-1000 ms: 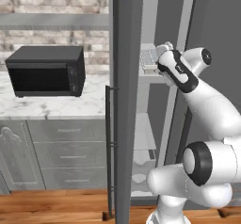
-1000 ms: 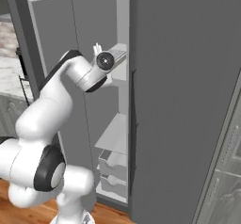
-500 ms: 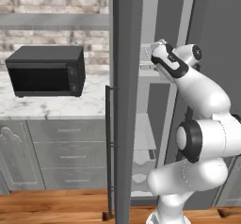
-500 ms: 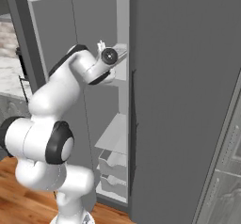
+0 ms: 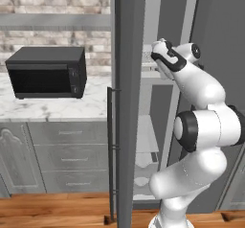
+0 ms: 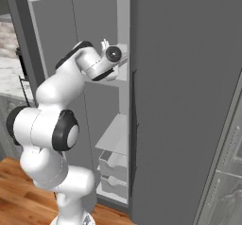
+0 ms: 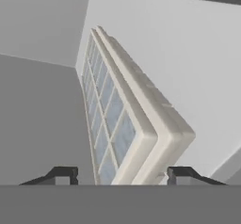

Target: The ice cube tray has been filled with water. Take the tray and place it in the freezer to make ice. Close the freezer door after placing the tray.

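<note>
The arm reaches into the open freezer [image 5: 162,11] at an upper shelf [image 6: 122,75], its hand up against the pale grey inside. In the hand view the ice cube tray [image 7: 127,124] lies straight ahead of the gripper [image 7: 121,176] on a pale surface, running away from the camera, its whitish rim thick along one side. The water [image 7: 106,124] shows as a pale blue-grey sheen in the grid of small square cells. The fingers [image 7: 63,175] stand apart, one tip on each side of the tray's near end; whether they touch it cannot be told. In the left base view the freezer door [image 5: 128,102] stands swung open, edge-on to the camera, with its thin vertical bar handle [image 5: 110,150] on the outer face. To the left of it a black microwave [image 5: 47,73] sits on the marble counter [image 5: 52,108] above grey drawers [image 5: 72,160]. In the right base view, lower shelves and drawers [image 6: 113,165] show inside the freezer below the arm.
</note>
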Controlling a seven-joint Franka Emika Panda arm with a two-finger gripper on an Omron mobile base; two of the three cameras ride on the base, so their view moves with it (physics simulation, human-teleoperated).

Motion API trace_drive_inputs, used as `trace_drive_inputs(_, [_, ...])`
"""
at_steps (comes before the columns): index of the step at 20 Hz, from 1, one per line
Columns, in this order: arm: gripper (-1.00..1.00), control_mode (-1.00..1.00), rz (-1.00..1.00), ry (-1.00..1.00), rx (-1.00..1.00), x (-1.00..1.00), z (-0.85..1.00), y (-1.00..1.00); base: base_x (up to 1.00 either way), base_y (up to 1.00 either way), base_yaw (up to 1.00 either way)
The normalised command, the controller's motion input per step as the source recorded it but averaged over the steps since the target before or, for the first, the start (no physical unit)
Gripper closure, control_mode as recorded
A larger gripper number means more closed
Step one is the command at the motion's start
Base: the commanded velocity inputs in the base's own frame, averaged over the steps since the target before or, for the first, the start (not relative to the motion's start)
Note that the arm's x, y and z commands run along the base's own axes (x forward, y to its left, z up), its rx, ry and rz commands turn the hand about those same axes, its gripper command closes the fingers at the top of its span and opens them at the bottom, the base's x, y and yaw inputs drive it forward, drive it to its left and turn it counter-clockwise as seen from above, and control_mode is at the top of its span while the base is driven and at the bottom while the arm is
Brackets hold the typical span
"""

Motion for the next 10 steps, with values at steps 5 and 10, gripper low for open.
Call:
trace_drive_inputs(5, [-1.00, -1.00, 0.00, 0.00, 0.00, -0.10, 0.02, 0.00, 0.00, 0.00, 0.00])
trace_drive_inputs(10, [-1.00, -1.00, 0.00, 0.00, 0.00, -0.82, 0.15, -0.02, 0.00, 0.00, 0.00])
